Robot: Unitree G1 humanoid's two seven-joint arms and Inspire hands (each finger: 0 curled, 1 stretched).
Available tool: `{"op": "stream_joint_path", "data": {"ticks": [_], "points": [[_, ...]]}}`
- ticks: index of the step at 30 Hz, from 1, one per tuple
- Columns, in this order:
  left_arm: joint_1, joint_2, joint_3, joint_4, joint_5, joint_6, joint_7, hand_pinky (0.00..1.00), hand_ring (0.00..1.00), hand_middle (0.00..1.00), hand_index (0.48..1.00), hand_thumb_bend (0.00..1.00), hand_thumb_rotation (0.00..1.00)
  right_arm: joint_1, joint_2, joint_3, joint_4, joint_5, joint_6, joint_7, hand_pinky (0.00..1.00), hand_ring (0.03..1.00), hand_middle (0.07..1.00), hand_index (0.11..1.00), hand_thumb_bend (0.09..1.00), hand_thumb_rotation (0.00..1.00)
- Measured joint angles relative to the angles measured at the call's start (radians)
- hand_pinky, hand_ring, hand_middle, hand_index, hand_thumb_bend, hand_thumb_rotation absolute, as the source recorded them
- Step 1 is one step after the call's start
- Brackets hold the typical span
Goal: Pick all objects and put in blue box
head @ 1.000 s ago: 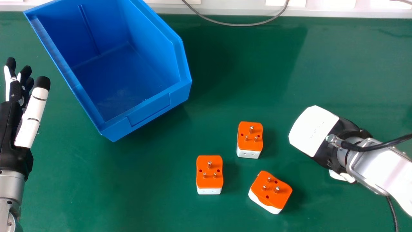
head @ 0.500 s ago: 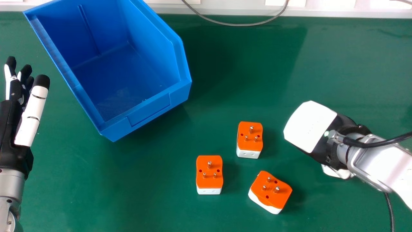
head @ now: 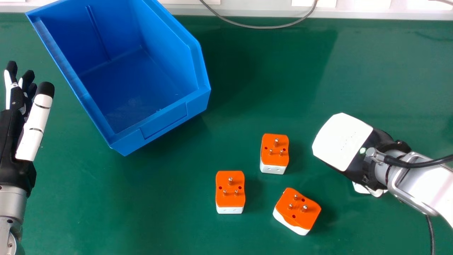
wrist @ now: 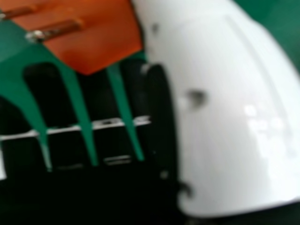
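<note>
Head view nearest first: one plug adapter (head: 297,211) is lying turned on the table (head: 148,219), a second adapter (head: 230,191) is sitting to its left, and a third adapter (head: 274,152) is resting a little farther out, all with pins facing up. Beyond the first and beside the third, the right hand (head: 342,141) is hovering at the right; in the right hand view an orange adapter (wrist: 103,37) with two metal pins is showing close to it, but I cannot tell whether the hand is grasping it, or whether it is one of those three or a fourth. The left hand (head: 35,127) is hovering open and holding nothing, left of the blue box (head: 164,120), which is standing farther off with its opening up. No adapter is lying inside the box, so the packing itself seems to be only starting, and at least three are needing to go in. Counting up, the head view is giving three adapters, one box and two hands
</note>
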Motion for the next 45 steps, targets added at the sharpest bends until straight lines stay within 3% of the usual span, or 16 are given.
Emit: {"op": "stream_joint_path", "data": {"ticks": [12,15,24,37,45], "points": [[0.001,0.001,0.000,-0.001,0.001,0.000,0.001,0.98,1.00,1.00,1.000,0.56,0.86,0.051,0.014,-0.070,-0.056,0.126,0.033,-0.052,0.15,0.362,0.445,0.520,0.507,0.00],[0.001,0.001,0.000,-0.001,0.007,0.000,0.001,0.98,1.00,1.00,1.000,0.57,0.86,0.065,0.023,-0.085,-0.057,0.153,0.046,-0.058,0.15,0.373,0.448,0.515,0.510,0.00],[0.001,0.002,0.000,-0.001,0.017,-0.001,0.001,0.97,1.00,1.00,1.000,0.57,0.86,0.092,0.028,-0.115,-0.114,0.173,0.065,-0.066,0.16,0.394,0.459,0.506,0.513,0.00],[0.001,0.003,0.001,-0.001,0.018,-0.002,0.001,0.97,1.00,1.00,1.000,0.56,0.86,0.102,0.044,-0.192,-0.229,0.206,0.112,-0.036,0.19,0.409,0.468,0.502,0.513,0.00],[0.000,0.004,0.002,0.010,0.018,-0.005,0.001,0.97,1.00,1.00,1.000,0.57,0.87,0.117,0.106,-0.269,-0.286,0.247,0.144,-0.114,0.19,0.420,0.464,0.496,0.514,0.00]]}}
